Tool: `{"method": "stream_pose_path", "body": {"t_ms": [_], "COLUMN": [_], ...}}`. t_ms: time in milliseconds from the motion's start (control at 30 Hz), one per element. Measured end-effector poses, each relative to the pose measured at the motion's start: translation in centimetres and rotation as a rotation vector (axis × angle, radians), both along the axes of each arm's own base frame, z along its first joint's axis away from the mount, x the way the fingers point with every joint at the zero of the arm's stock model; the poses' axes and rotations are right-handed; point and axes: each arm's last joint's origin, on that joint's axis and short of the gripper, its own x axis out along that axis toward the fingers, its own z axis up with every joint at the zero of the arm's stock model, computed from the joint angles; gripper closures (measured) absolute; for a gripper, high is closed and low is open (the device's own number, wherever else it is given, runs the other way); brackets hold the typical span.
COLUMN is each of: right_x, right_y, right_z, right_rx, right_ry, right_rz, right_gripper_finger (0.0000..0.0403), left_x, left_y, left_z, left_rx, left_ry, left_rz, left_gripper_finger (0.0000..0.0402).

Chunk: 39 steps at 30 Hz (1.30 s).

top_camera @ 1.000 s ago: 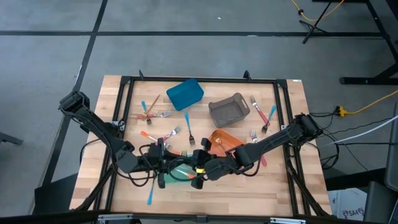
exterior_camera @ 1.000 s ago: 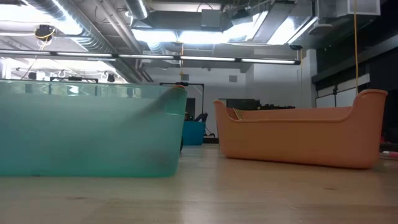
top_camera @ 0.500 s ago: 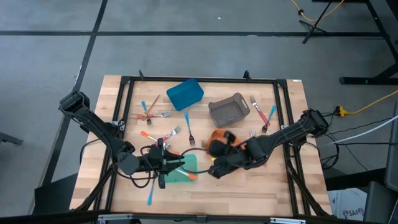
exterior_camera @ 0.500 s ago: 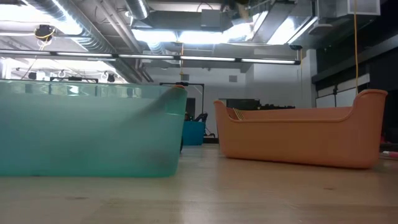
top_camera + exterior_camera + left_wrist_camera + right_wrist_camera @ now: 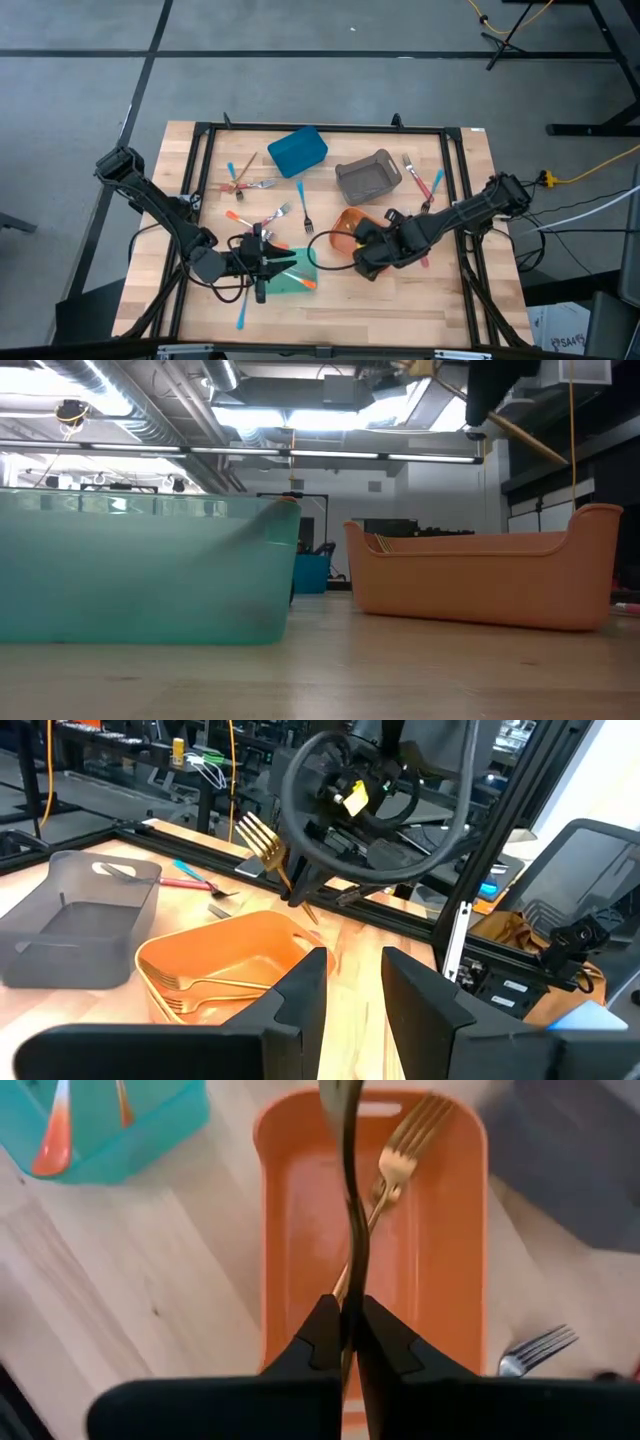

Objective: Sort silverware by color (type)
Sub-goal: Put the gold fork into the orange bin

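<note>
My right gripper (image 5: 345,1335) hangs over the orange bin (image 5: 343,222), shut on a gold fork (image 5: 262,840). The same fork shows slanting at the top of the low view (image 5: 525,438). Another gold fork (image 5: 400,1150) lies flat on the floor of the orange bin (image 5: 440,1280). My left gripper (image 5: 350,985) stands open over the teal bin (image 5: 290,275), nothing between its fingers. An orange-handled piece (image 5: 306,281) lies in the teal bin. Loose silverware lies about the table: a blue-handled fork (image 5: 301,203) and pink-handled ones (image 5: 420,182). My right gripper pinches the gold fork's handle (image 5: 350,1270) between its two shut fingers, coming steeply from above. The fork is lifted clear above the orange bin and tilted, its tines (image 5: 255,828) up and its handle end (image 5: 312,915) lower.
A blue bin (image 5: 297,150) and a grey bin (image 5: 367,175) stand at the far middle of the table. More silverware lies at the far left (image 5: 243,182), and a blue-handled piece (image 5: 243,315) lies near the front edge. A black frame (image 5: 460,200) runs round the table.
My right gripper has carried the gold fork from beside the teal bin toward the table's right, over the orange bin. It has tipped from nearly level to pointing steeply down. Fork and gripper have come into the top of the low view.
</note>
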Motion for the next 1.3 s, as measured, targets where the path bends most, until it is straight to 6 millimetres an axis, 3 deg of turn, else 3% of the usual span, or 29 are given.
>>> {"method": "stream_pose_path", "body": {"t_ms": [200,633,867,1300], "right_x": [0.3,1.5,1.1,1.0], "right_y": [-1.7,-5.8,-5.8,-5.8], "right_z": [-2.3,-6.6,-8.8,-10.6], "right_rx": [0.084,0.25,0.25,0.263], "right_ry": [0.097,0.127,0.135,0.09], "right_rz": [-0.043,-0.146,-0.148,-0.141], "right_gripper_finger": [0.04,0.0399,0.0398,0.0397], "left_x": [0.0,0.0,0.0,0.0], "left_y": [0.0,0.0,0.0,0.0], "left_z": [0.0,-0.1,-0.1,-0.1], "left_rx": [0.001,0.002,0.002,0.002], "left_ry": [0.003,0.004,0.003,0.004], "left_rz": [0.0,0.0,0.001,0.001], "left_gripper_finger": [0.031,0.031,0.031,0.031]}}
